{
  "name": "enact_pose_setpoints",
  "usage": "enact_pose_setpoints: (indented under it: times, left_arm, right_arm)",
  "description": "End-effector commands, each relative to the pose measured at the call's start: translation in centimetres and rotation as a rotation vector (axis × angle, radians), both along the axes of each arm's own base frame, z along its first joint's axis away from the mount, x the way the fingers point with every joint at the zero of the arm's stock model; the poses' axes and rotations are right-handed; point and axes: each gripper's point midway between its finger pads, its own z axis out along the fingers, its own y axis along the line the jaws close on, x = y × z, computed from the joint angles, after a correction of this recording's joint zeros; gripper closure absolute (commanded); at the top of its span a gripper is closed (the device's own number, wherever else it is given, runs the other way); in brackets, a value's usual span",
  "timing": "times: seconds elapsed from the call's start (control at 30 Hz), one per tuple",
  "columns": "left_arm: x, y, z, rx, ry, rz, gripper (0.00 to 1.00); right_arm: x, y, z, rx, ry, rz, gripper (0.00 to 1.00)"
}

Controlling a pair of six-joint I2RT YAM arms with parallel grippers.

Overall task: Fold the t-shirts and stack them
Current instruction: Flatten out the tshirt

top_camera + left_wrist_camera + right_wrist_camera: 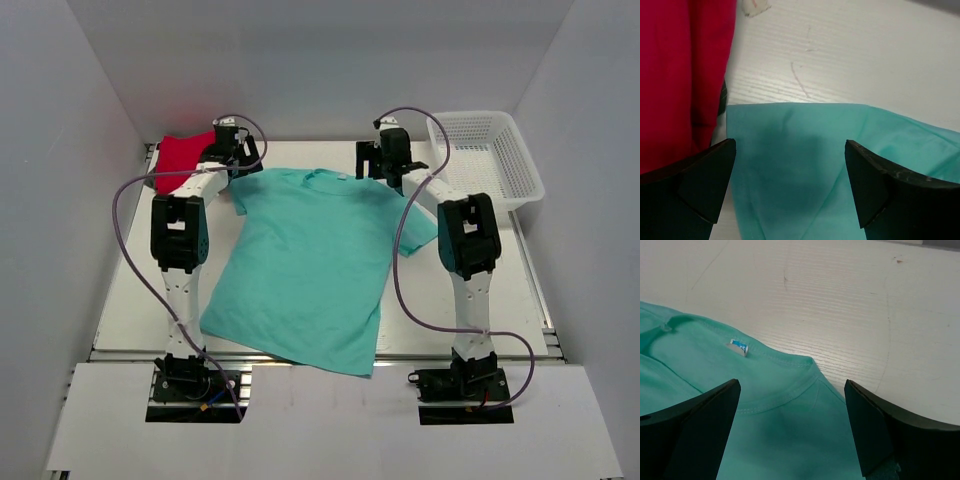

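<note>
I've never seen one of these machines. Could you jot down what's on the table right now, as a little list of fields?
teal shirt: spread flat mid-table, collar at the far side, hem at the near edge
red shirt: folded in the far left corner
basket: white mesh, far right corner
left tool: open, over the teal shirt's sleeve, beside the red shirt
right tool: open, over the teal shirt's shoulder by the collar
folding: red shirt done, teal shirt not yet begun

Soft matt cloth: teal t-shirt (300, 270), red t-shirt (182, 158). Scratched, grained white wood: table (840, 290).
</note>
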Motion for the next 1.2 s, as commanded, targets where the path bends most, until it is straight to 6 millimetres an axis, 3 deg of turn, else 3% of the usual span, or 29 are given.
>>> enact_pose_setpoints:
  times: [0.0, 0.03, 0.1, 0.13, 0.2, 0.23, 0.3, 0.37, 0.43, 0.5, 0.53, 0.57, 0.6, 0.63, 0.67, 0.73, 0.83, 1.0, 1.17]
  left_arm:
    - [1.0, -1.1, 8.7, -0.053, -0.204, -0.068, 0.0]
    - [0.8, -1.2, 9.2, -0.052, -0.215, -0.084, 0.0]
    - [0.4, -2.1, 10.4, -0.059, -0.232, -0.117, 0.0]
    - [0.1, -2.6, 10.7, -0.049, -0.229, -0.133, 0.0]
    - [-0.8, -2.7, 11.5, -0.054, -0.218, -0.142, 0.0]
    - [-1.2, -3.6, 12.1, -0.068, -0.221, -0.17, 0.0]
    - [-3.1, -4.5, 11.1, -0.113, -0.171, -0.216, 0.0]
    - [-5.7, -4.9, 11.1, -0.146, -0.139, -0.239, 0.0]
    - [-7.9, -5.6, 11.0, -0.179, -0.117, -0.253, 0.0]
    - [-11.7, -6.2, 10.9, -0.22, -0.093, -0.277, 0.0]
    - [-13.9, -6.6, 8.9, -0.234, -0.047, -0.288, 0.0]
    - [-15.1, -6.8, 9.0, -0.256, -0.045, -0.299, 0.0]
    - [-16.5, -7.1, 10.7, -0.257, -0.08, -0.315, 0.0]
    - [-17.6, -7.0, 10.5, -0.266, -0.074, -0.308, 0.0]
    - [-19.6, -7.2, 8.6, -0.281, -0.024, -0.3, 0.0]
    - [-22.7, -7.3, 7.4, -0.297, 0.008, -0.308, 0.0]
    - [-25.2, -7.7, 5.3, -0.311, 0.036, -0.327, 0.0]
    - [-26.9, -8.1, 1.9, -0.304, 0.151, -0.331, 0.0]
    - [-27.1, -8.0, -1.3, -0.303, 0.217, -0.312, 0.0]
  right_arm:
    - [1.5, -0.1, 8.0, 0.045, -0.168, -0.003, 0.1]
    - [1.2, -0.2, 8.9, 0.055, -0.176, 0.008, 0.1]
    - [0.3, 0.2, 8.4, 0.068, -0.144, 0.029, 0.1]
    - [-0.4, 0.4, 9.5, 0.084, -0.15, 0.035, 0.1]
    - [-1.5, 0.4, 8.6, 0.1, -0.114, 0.05, 0.1]
    - [-2.1, 0.4, 10.2, 0.111, -0.135, 0.051, 0.1]
    - [-3.3, -0.1, 9.9, 0.111, -0.111, 0.046, 0.1]
    - [-4.5, 0.2, 10.6, 0.133, -0.105, 0.072, 0.1]
    - [-6.5, -0.4, 8.7, 0.123, -0.034, 0.066, 0.1]
    - [-8.1, -1.0, 8.8, 0.126, -0.025, 0.057, 0.1]
    - [-8.9, -1.4, 7.8, 0.129, 0.002, 0.045, 0.1]
    - [-9.9, -1.5, 7.8, 0.131, 0.009, 0.046, 0.1]
    - [-10.4, -1.7, 7.3, 0.131, 0.023, 0.04, 0.1]
    - [-10.9, -1.9, 6.9, 0.144, 0.038, 0.025, 0.1]
    - [-12.3, -2.4, 5.6, 0.135, 0.071, 0.014, 0.1]
    - [-13.5, -2.8, 4.4, 0.152, 0.11, -0.012, 0.1]
    - [-15.2, -3.9, 2.0, 0.14, 0.165, -0.068, 0.1]
    - [-16.9, -5.1, -1.1, 0.132, 0.238, -0.127, 0.1]
    - [-17.0, -6.2, -3.9, 0.114, 0.297, -0.199, 0.1]
